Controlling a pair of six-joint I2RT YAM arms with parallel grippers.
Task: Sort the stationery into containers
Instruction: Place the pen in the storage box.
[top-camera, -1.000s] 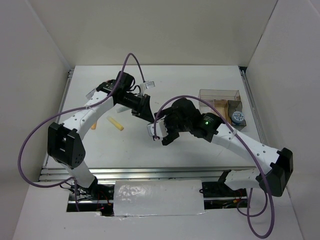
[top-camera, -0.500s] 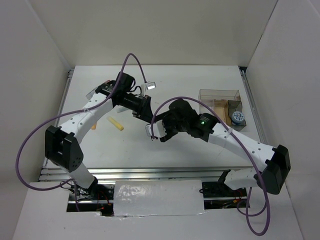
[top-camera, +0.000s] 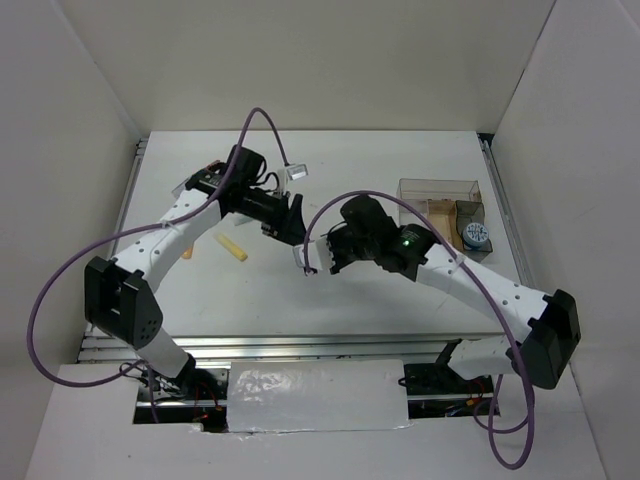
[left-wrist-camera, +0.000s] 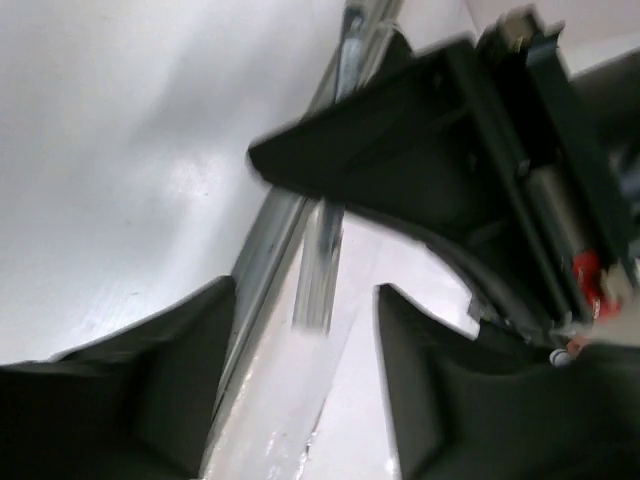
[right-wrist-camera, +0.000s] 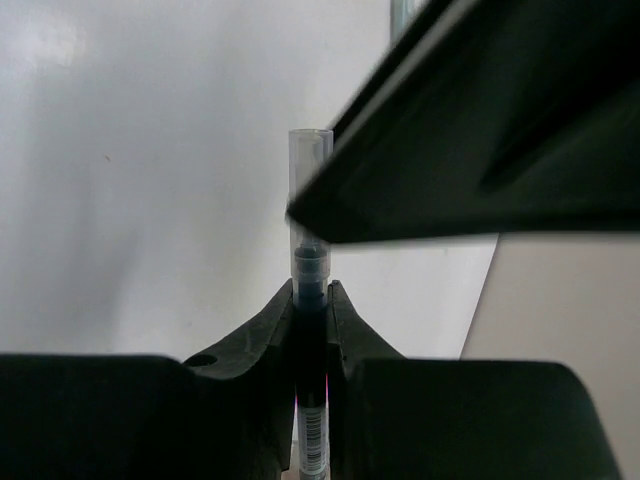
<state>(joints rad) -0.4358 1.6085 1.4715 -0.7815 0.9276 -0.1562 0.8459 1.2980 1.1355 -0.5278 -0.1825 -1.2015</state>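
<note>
In the right wrist view a thin black pen (right-wrist-camera: 310, 265) with a clear cap stands upright between the fingers of my right gripper (right-wrist-camera: 311, 292), which is shut on it. One dark finger of the left gripper (right-wrist-camera: 470, 130) crosses just above the pen's cap. From above, both grippers meet at mid table: the left gripper (top-camera: 291, 221) is open, and the right gripper (top-camera: 318, 254) sits just beside it. A yellow marker (top-camera: 231, 247) and an orange marker (top-camera: 187, 250) lie on the table to the left. The clear container (top-camera: 437, 189) stands at the right.
A blue-white roll (top-camera: 476, 235) sits at the container's near right corner. The left arm's purple cable (top-camera: 262, 125) loops above the table. In the left wrist view the right gripper's black body (left-wrist-camera: 470, 170) fills the upper right, close to my open fingers (left-wrist-camera: 130, 400).
The right gripper closed on the pen while the left gripper opened and let it go. The right arm shifted slightly toward the left arm.
</note>
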